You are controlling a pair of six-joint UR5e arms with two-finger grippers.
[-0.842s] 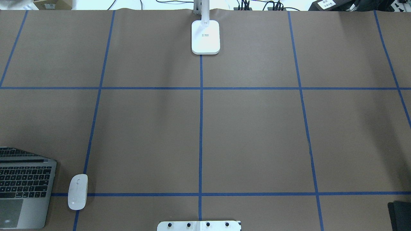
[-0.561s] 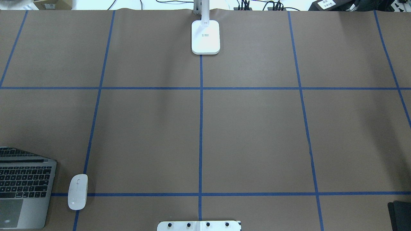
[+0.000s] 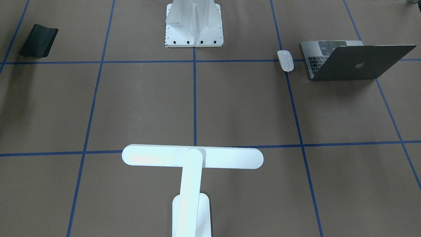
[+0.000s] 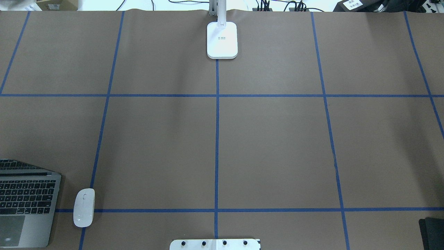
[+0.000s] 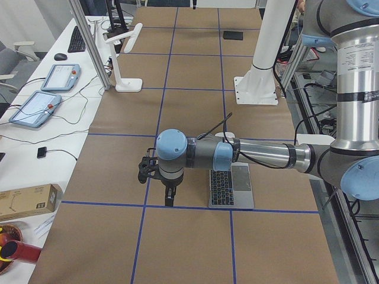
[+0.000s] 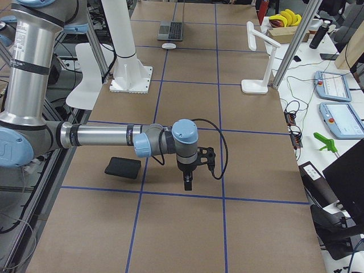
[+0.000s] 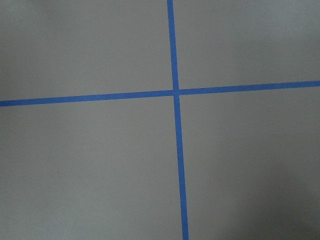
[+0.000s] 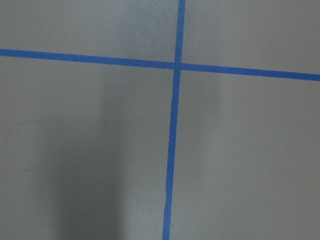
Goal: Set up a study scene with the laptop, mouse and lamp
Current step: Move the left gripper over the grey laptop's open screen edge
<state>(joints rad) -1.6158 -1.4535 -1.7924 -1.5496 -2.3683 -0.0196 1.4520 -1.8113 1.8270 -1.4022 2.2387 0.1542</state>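
The laptop (image 4: 24,205) stands open at the near left of the table, its dark lid with the logo (image 3: 358,64) facing the front camera. The white mouse (image 4: 83,207) lies just to its right on a blue tape line. The white lamp (image 3: 192,157) stands at the far middle edge, on its base (image 4: 222,40). My left gripper (image 5: 170,201) shows only in the exterior left view, hanging fingers-down beside the laptop (image 5: 230,186). My right gripper (image 6: 187,183) shows only in the exterior right view, above the paper. I cannot tell whether either is open or shut.
A black pad (image 6: 122,167) lies near the right arm, at the table's near right (image 4: 432,232). The white bolted pedestal (image 3: 194,23) stands at the robot's side, in the middle. Blue tape lines (image 7: 175,92) grid the brown paper. Both wrist views show only paper and tape.
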